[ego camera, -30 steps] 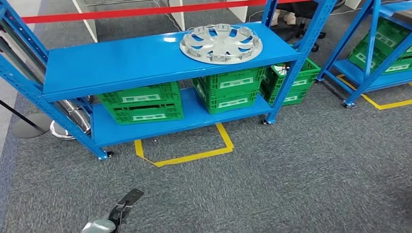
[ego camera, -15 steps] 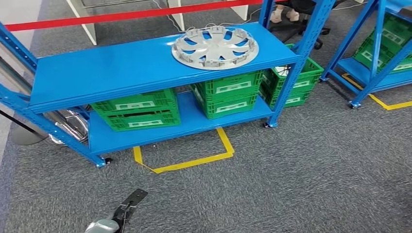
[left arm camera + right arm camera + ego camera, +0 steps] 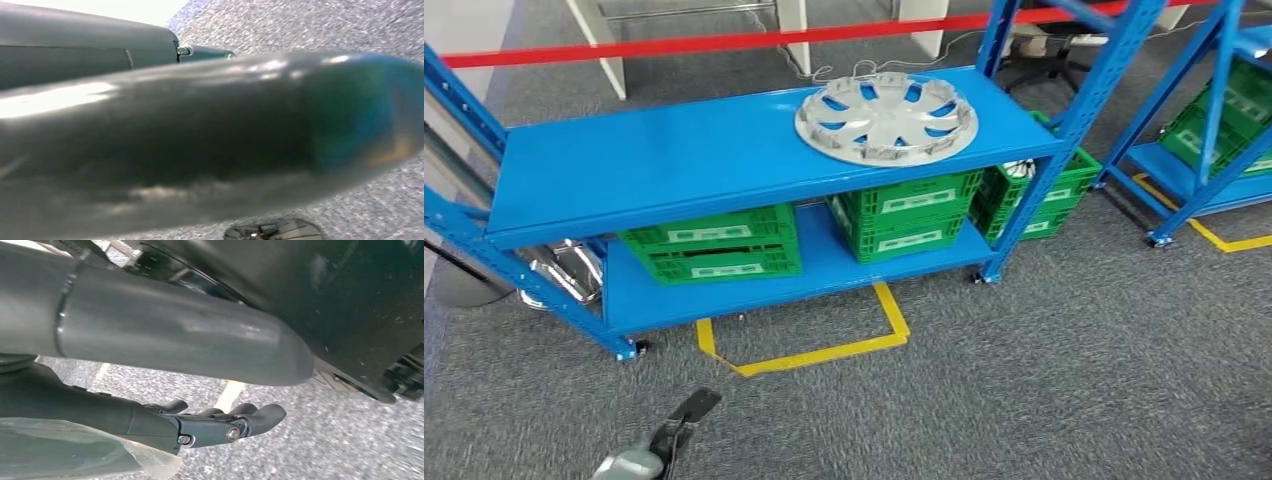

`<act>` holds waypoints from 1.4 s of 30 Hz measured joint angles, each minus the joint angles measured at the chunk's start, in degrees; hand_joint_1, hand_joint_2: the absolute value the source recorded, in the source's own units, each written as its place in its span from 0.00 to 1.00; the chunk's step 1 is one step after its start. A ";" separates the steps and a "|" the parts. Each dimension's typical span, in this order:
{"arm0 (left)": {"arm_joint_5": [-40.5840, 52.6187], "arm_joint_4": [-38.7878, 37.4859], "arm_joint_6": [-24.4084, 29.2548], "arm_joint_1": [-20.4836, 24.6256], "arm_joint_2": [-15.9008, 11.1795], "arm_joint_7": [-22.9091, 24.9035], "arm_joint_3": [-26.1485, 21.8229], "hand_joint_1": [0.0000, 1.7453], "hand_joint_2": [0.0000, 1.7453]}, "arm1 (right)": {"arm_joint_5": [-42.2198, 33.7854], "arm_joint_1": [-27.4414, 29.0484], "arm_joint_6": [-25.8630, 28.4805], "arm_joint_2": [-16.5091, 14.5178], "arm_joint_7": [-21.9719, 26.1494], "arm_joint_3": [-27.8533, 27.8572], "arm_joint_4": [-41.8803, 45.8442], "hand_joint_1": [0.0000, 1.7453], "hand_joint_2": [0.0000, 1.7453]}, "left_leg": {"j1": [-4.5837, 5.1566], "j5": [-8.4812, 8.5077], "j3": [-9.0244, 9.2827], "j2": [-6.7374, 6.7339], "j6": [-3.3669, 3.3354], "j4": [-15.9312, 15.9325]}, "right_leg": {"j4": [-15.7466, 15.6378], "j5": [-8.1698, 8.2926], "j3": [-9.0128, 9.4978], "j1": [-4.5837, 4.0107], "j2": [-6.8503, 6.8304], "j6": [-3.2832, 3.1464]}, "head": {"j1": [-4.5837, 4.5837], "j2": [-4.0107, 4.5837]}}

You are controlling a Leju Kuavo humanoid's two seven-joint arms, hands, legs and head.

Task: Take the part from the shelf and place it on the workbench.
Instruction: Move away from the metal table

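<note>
The part is a silver hubcap (image 3: 886, 117) lying flat on the right half of the blue shelf's top board (image 3: 654, 150) in the head view. My left hand (image 3: 674, 435) hangs low at the picture's bottom edge, well short of the shelf, its dark fingers straight and holding nothing. In the left wrist view its thick grey thumb (image 3: 200, 140) blurs across the carpet. The right wrist view shows my right hand (image 3: 200, 405) over grey carpet, with its dark fingers (image 3: 235, 422) loosely extended below the thumb (image 3: 175, 335) and nothing in them.
Green crates (image 3: 714, 240) (image 3: 909, 210) sit on the lower board, and another (image 3: 1039, 195) stands behind the right post. Yellow floor tape (image 3: 824, 345) marks a box before the shelf. A red barrier tape (image 3: 724, 42) runs behind it. A second blue rack (image 3: 1214, 110) stands at the right.
The whole view has shifted as the camera moved: the shelf now sits lower and slightly further right in the picture. My left hand still hangs in the same spot.
</note>
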State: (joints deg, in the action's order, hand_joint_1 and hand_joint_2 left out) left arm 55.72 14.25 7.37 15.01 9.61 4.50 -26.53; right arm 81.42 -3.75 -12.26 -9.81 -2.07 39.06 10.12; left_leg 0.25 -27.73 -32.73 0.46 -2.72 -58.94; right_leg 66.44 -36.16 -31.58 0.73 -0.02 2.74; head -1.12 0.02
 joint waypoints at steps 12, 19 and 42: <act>0.00 0.01 -0.14 -0.16 0.21 0.03 -0.08 0.00 0.00 | -0.04 0.47 -0.03 0.05 -0.16 0.03 -0.04 0.00 0.00 | 0.07 -4.56 4.33 0.17 2.13 -1.10 | -6.04 7.60 -3.39 -0.02 -0.16 -1.99 | 0.10 0.01; 0.16 0.02 -0.19 -0.27 0.27 -0.02 -0.07 0.00 0.00 | -0.17 0.41 0.02 0.04 -0.24 0.04 -0.03 0.00 0.00 | -0.30 -8.22 -5.99 -0.03 3.31 -15.43 | -6.34 5.12 -0.11 0.07 0.10 -3.00 | -0.14 0.01; 0.18 0.39 -0.44 -0.32 0.59 -0.11 -0.10 0.00 0.00 | 0.39 0.50 -0.68 -0.10 0.37 0.00 -0.11 0.00 0.00 | 0.16 -4.51 4.55 0.01 1.98 -0.49 | -5.95 8.37 -4.18 -0.13 -0.12 -2.12 | 0.42 0.01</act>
State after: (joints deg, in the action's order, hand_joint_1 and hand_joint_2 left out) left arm 55.89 14.64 6.93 14.68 10.20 4.39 -26.63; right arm 81.81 -3.25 -12.94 -9.92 -1.70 39.06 10.01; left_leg 0.41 -32.24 -28.19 0.47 -0.74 -59.43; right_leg 60.49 -27.79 -35.75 0.61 -0.14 0.63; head -0.70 0.02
